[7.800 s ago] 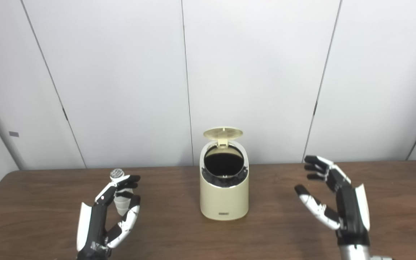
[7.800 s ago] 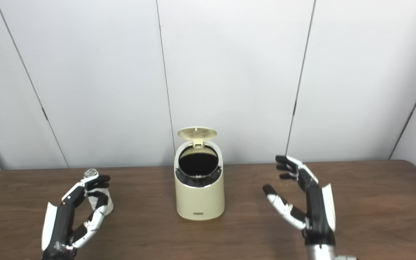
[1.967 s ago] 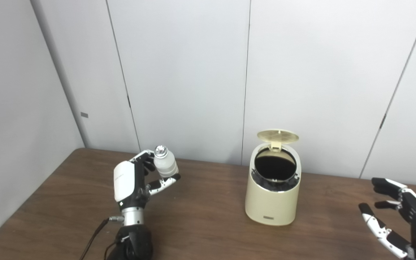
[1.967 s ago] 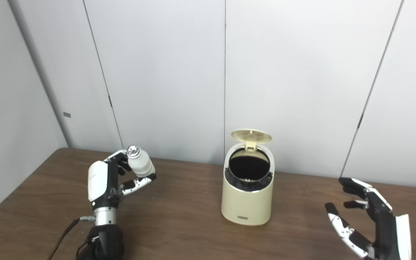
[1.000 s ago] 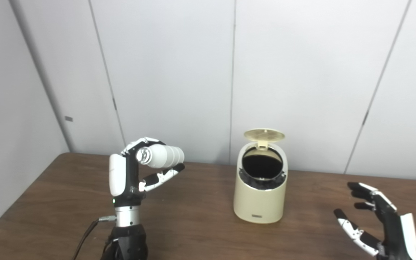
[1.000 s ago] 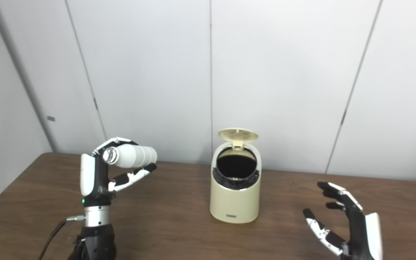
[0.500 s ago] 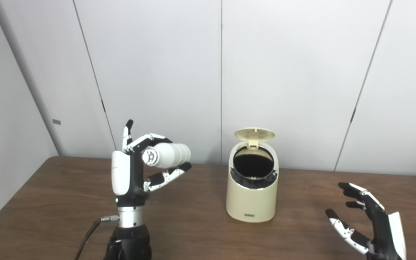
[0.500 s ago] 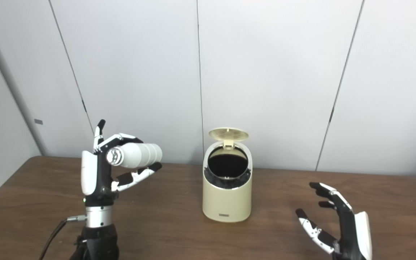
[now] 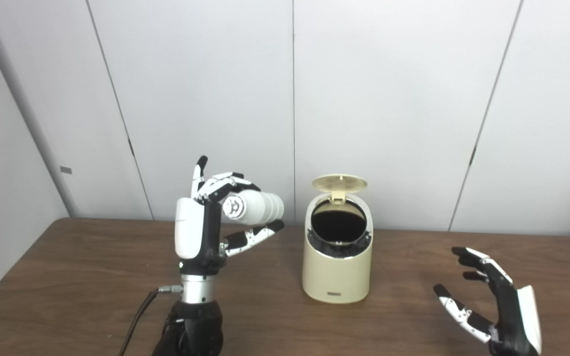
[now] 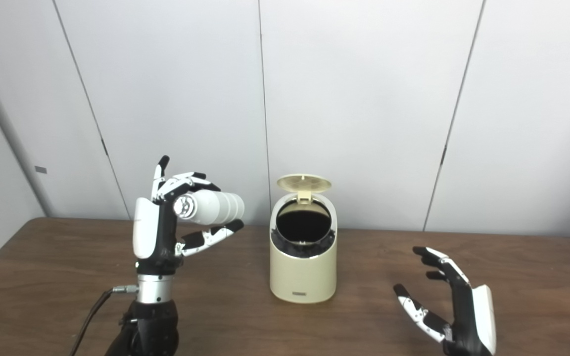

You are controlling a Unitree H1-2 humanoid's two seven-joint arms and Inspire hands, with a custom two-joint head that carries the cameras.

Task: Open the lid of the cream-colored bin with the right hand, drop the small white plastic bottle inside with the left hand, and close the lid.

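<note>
Left hand (image 9: 201,232) clamped on white plastic bottle (image 9: 255,208), held sideways just left of cream bin (image 9: 335,257). Bin lid (image 9: 339,182) up. Right hand (image 9: 500,306) spread, empty, above surface (image 9: 67,277).

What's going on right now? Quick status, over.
Left hand shut on bottle, held sideways left of bin. Lid up. Right hand open, idle. Path clear.

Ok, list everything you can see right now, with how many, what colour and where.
bin: one, cream, standing near the middle of the table
lid: one, cream, flipped up at the back of the bin
bottle: one, white, lying sideways in the left hand, left of the bin and off the table
table: one, dark brown wood, across the foreground
wall panels: pale grey, behind the table
cable: one, black, by the left forearm
left hand: one, raised, shut on the bottle
right hand: one, open, low at the right
</note>
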